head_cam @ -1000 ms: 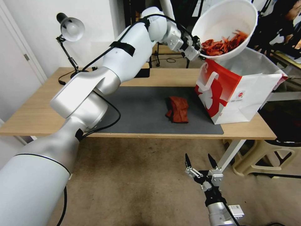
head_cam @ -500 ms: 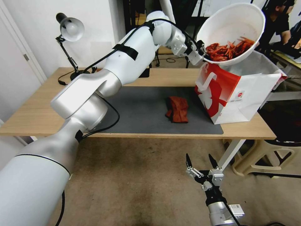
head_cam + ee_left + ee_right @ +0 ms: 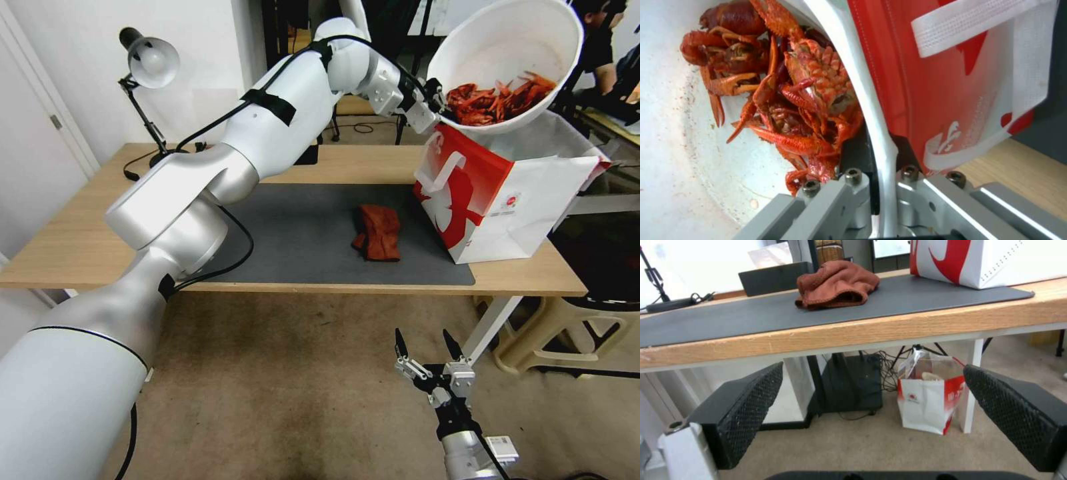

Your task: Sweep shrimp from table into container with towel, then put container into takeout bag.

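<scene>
One desk lamp (image 3: 150, 63) with a round shade stands at the far left corner of the table (image 3: 80, 247), a long light-wood top with white legs and a smooth dark grey mat (image 3: 300, 233) over its middle. Behind the mat, partly hidden by the left arm, sits a black box (image 3: 773, 278). The arm, glossy white with a black cable strapped along it, reaches across above the table to the right. On the mat lies the towel (image 3: 380, 231), a soft rust-brown cloth, crumpled, apart from everything else. Just right of it stands the bag (image 3: 497, 200), boxy paper, red and white, with white woven handles, its mouth open upward. The left gripper (image 3: 435, 107) is clamped on the near rim of the bowl (image 3: 507, 40), one finger inside the wall and one outside. The bowl is round, white plastic, tilted, held over the bag's mouth with its underside near the bag's top edge. The shrimp (image 3: 500, 103), glossy red-orange with thin legs, are heaped against the bowl's lower side, right beside the gripper. The right gripper (image 3: 427, 347) hangs below the table's front edge over the carpet (image 3: 287, 387), its black textured fingers (image 3: 746, 406) spread apart and holding nothing. Under the table stands a second small bag (image 3: 929, 400).
</scene>
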